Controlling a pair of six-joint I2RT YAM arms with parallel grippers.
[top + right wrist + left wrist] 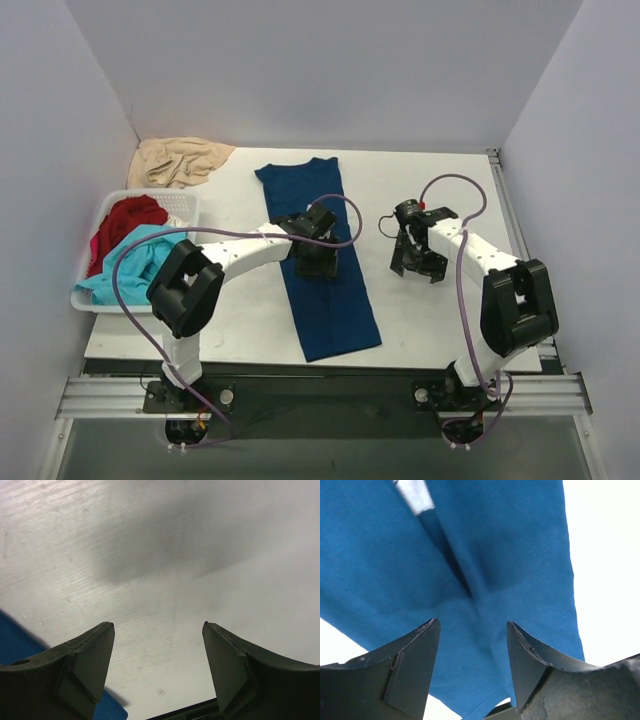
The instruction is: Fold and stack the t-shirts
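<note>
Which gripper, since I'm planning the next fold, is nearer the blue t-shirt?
Left. The left gripper is over the blue t-shirt; the right gripper is off its right edge, above the table.

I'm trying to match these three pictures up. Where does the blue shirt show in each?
Top view: blue shirt, a long strip mid-table.
Left wrist view: blue shirt fills most of the frame.
Right wrist view: blue shirt, only a sliver at lower left.
Shared landmark: the white table.

You have the blue t-shirt (pixel 335 310) lying flat on the table (pixel 440 180), folded lengthwise into a long narrow strip running far to near; your red t-shirt (pixel 125 220) and turquoise t-shirt (pixel 140 250) sit crumpled together in the white basket (pixel 160 193) at the left.
</note>
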